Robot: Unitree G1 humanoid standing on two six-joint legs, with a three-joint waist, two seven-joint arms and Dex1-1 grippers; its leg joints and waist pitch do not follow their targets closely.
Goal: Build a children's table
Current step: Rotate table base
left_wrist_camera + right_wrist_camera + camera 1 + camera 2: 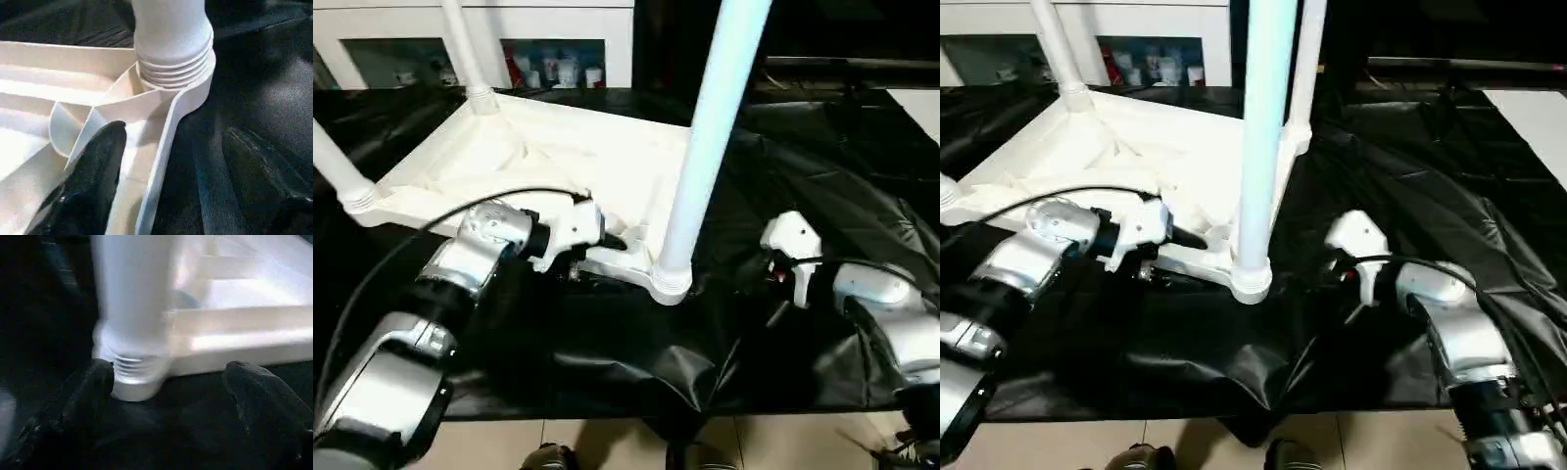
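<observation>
The white tabletop (558, 157) lies upside down on black cloth, ribs up. Legs stand in its corner sockets: the near-right leg (710, 127) in its ringed socket (173, 73), one at the back (465, 49), one at the left (337, 166), and another behind (1307, 59). My left gripper (612, 250) is at the tabletop's near rim, open. One finger (93, 181) hangs inside over a rib; the other (264, 166) hangs outside above the cloth. My right gripper (168, 369) is open, above the cloth just right of the near-right leg's base, fingers (73, 406) apart and not touching it.
Crumpled black cloth (822, 176) covers the work surface and hangs over its front edge (607, 401). A white cabinet with small bottles (558, 69) stands behind. Tiled floor (783, 446) shows below the front edge.
</observation>
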